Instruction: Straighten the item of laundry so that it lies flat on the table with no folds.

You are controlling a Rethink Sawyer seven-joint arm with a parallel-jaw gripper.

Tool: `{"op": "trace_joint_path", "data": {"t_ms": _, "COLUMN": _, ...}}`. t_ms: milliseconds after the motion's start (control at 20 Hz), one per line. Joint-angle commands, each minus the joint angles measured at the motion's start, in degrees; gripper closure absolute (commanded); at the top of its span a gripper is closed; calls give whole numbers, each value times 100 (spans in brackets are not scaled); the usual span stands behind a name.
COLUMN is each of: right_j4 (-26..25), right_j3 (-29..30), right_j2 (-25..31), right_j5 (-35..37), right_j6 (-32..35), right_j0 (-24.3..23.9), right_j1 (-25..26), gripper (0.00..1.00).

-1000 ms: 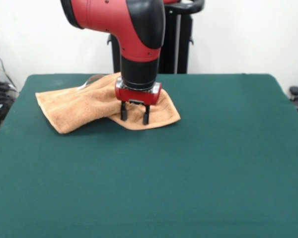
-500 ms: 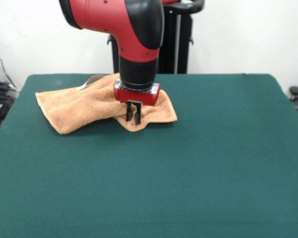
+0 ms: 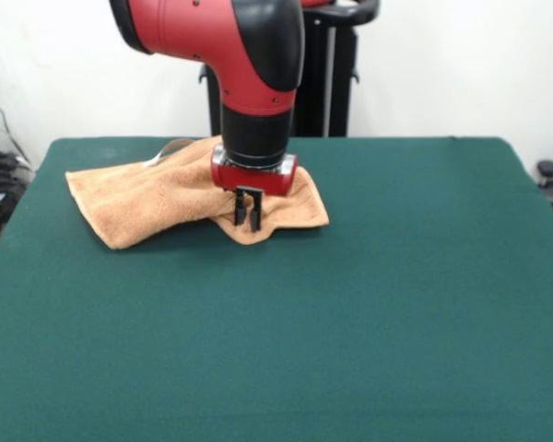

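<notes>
Green felt covers the whole desk (image 3: 369,313), and most of it is bare from where I sit; everything I care about is bunched up at the far side, close to the pedestal and toward the picture's left. On that patch lies the orange-tan towel (image 3: 138,198), not flat: its long axis runs across the picture, slightly slanted, from a corner near the desk's left edge to a corner just right of the arm. A dark shadow under its near edge tells me the cloth is lifted or folded there, and at the back a pale strip, perhaps the underside of a turned-over edge, shows. I have the red and black arm (image 3: 249,64) coming straight down over the towel's right half, so that a pull from there could spread the fold. Its gripper (image 3: 248,214) sits down on the near hem, fingers drawn together with a ridge of terry pinched between them, as best I can judge. My guess is that dragging this hem toward the camera is what flattening calls for.
</notes>
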Motion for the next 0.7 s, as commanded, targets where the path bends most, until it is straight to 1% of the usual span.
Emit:
{"op": "trace_joint_path", "data": {"t_ms": 50, "right_j4": -220, "right_j3": -347, "right_j2": 525, "right_j5": 80, "right_j6": 286, "right_j0": -112, "right_j1": 357, "gripper": 100}}
{"op": "trace_joint_path", "data": {"t_ms": 300, "right_j4": -118, "right_j3": -319, "right_j2": 843, "right_j5": 82, "right_j6": 310, "right_j0": -71, "right_j1": 289, "gripper": 100}}
{"op": "trace_joint_path", "data": {"t_ms": 400, "right_j4": -63, "right_j3": -375, "right_j2": 907, "right_j5": 214, "right_j6": 286, "right_j0": -69, "right_j1": 237, "gripper": 100}}
{"op": "trace_joint_path", "data": {"t_ms": 550, "right_j4": -88, "right_j3": -579, "right_j2": 902, "right_j5": 461, "right_j6": 137, "right_j0": -44, "right_j1": 191, "gripper": 100}}
{"op": "trace_joint_path", "data": {"t_ms": 700, "right_j4": -167, "right_j3": -862, "right_j2": 923, "right_j5": 558, "right_j6": -43, "right_j0": -103, "right_j1": 297, "gripper": 100}}
